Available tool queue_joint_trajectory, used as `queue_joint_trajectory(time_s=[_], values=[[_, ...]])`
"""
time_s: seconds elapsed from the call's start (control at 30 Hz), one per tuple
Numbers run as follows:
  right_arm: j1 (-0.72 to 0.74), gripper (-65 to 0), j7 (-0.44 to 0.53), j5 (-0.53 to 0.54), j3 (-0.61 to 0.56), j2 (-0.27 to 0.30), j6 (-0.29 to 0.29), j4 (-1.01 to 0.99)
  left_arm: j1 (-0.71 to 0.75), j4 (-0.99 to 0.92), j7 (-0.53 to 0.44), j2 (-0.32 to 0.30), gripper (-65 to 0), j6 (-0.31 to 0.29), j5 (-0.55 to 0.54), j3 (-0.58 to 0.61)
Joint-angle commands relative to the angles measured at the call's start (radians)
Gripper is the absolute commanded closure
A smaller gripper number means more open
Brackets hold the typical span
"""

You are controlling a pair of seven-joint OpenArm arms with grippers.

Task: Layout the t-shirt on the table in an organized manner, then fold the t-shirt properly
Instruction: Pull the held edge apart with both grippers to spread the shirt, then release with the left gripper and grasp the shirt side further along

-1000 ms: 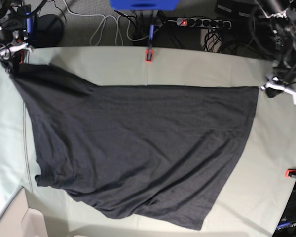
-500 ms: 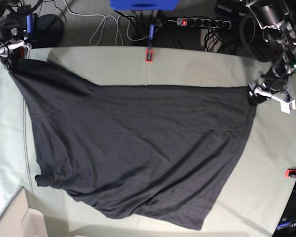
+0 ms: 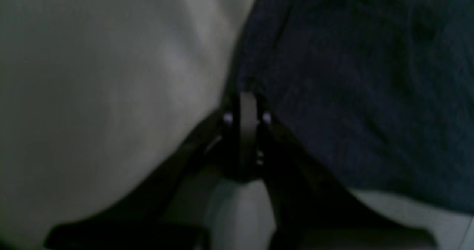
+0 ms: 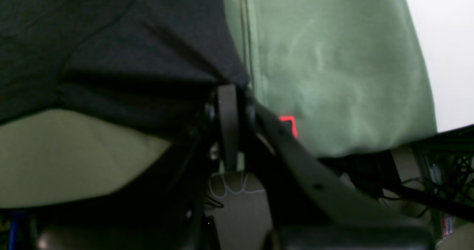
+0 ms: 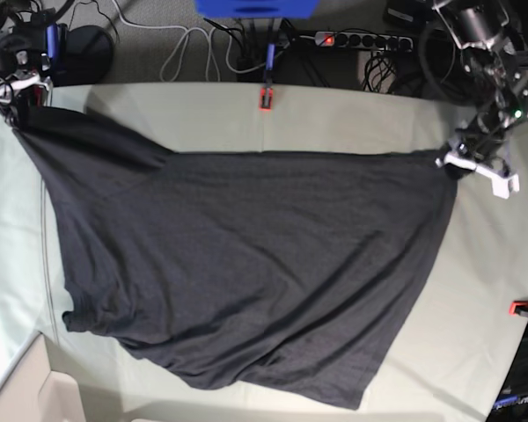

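Note:
The black t-shirt [image 5: 246, 264] lies spread plain side up across the pale grey-green table [image 5: 352, 119]; no print shows. My left gripper [image 5: 453, 165] is shut on the shirt's far right corner [image 3: 251, 85], holding it just above the cloth. My right gripper [image 5: 16, 107] is shut on the far left corner [image 4: 231, 81] near the table's back left edge. The shirt [image 3: 370, 76] is stretched between both grippers along its far edge. Its near edge sags in loose folds towards the front.
A red clamp [image 5: 266, 98] sits at the table's back edge, another [image 5: 521, 308] at the right edge; one shows in the right wrist view [image 4: 289, 126]. Cables and a power strip [image 5: 361, 40] lie on the floor behind. A beige box [image 5: 35, 396] stands front left.
My left gripper has come left and down onto the shirt's right corner and just closed on it. My right gripper has shifted a little left with the left corner.

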Motion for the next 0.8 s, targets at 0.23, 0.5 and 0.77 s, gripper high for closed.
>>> queue_joint_trajectory(time_s=[0.23, 0.5, 0.77], values=[[-0.02, 0.0, 0.026, 0.017, 0.006, 0.014, 0.003, 0.017, 0.173, 0.28, -0.018, -0.031, -0.1, -0.002, -0.195, -0.112], [-0.071, 0.0, 0.026, 0.019, 0.004, 0.012, 0.003, 0.018, 0.276, 0.349, -0.018, -0.033, -0.1, -0.002, -0.271, -0.205], [-0.078, 0.0, 0.026, 0.017, 0.004, 0.009, 0.003, 0.017, 0.225, 0.185, -0.018, -0.033, -0.1, -0.002, -0.271, -0.184]])
